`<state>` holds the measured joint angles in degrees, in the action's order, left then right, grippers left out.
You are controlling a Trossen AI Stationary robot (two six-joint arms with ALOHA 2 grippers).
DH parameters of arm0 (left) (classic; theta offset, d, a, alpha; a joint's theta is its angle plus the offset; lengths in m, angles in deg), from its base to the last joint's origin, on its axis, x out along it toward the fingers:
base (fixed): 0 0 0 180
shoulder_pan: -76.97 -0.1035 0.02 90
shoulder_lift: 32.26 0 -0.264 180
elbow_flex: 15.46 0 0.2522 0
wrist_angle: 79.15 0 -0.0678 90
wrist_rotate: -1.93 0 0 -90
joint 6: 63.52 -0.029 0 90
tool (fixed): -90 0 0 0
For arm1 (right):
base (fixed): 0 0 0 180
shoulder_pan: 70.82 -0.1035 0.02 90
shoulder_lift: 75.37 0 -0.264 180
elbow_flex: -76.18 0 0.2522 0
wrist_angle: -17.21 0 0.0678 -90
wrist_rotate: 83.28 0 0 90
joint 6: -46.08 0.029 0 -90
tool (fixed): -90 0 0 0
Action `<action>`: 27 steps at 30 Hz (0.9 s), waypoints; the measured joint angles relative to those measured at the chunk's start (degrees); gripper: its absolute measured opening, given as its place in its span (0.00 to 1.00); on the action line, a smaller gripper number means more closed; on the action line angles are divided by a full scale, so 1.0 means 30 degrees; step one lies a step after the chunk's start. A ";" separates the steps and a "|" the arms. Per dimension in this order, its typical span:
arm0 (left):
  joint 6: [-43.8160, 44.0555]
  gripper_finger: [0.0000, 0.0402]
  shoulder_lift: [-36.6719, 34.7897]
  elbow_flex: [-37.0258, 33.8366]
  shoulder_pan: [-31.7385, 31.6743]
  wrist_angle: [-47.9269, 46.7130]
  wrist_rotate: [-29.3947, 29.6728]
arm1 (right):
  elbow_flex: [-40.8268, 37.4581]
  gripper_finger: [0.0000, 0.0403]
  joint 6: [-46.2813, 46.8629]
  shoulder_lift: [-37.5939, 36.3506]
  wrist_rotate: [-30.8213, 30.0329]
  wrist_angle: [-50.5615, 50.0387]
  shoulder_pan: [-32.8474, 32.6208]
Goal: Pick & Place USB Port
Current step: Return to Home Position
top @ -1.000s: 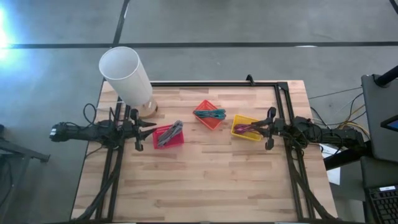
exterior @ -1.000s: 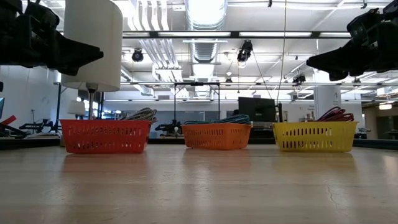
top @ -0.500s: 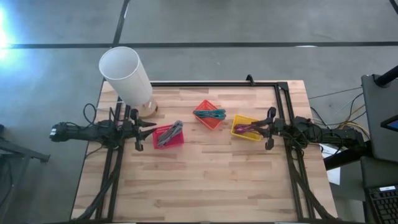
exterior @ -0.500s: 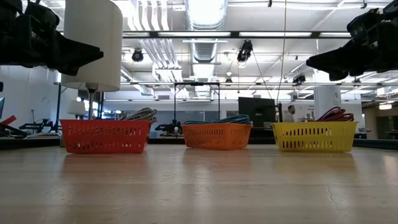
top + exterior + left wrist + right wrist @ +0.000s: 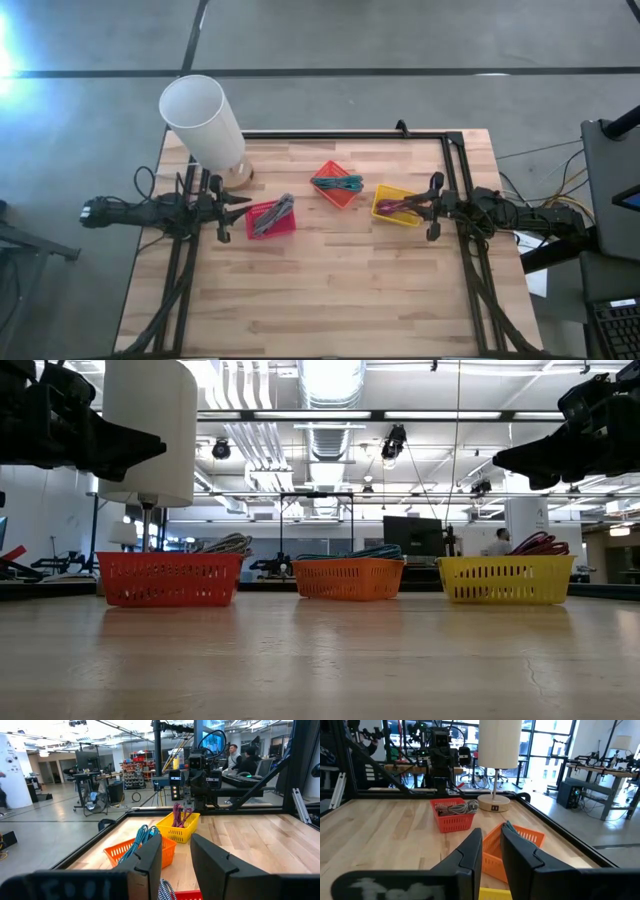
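Grippers both hang slightly parted and empty: left gripper point(image 5: 243, 204) raised just left of the red bin point(image 5: 168, 580), right gripper point(image 5: 410, 208) over the right end of the yellow bin point(image 5: 505, 580). Cables point(image 5: 338, 183) lie in these and in the orange bin point(image 5: 348, 578), between them and farther back on the worktop point(image 5: 330, 285).
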<state>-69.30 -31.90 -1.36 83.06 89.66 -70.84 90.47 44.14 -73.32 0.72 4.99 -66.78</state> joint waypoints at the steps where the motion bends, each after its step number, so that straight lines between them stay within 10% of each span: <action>1: 0.0000 0.27 -0.0004 0.0000 0.0000 0.0000 -0.0002 | 0.0000 0.16 0.0000 0.0000 -0.0007 0.0000 -0.0004; 27: 0.0000 0.27 0.0000 0.0000 0.0000 0.0000 0.0001 | 0.0007 0.20 0.0000 0.0000 0.0000 0.0000 0.0004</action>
<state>-69.30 -31.90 -1.36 83.06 89.66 -70.83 90.49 44.14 -73.32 0.72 4.99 -66.77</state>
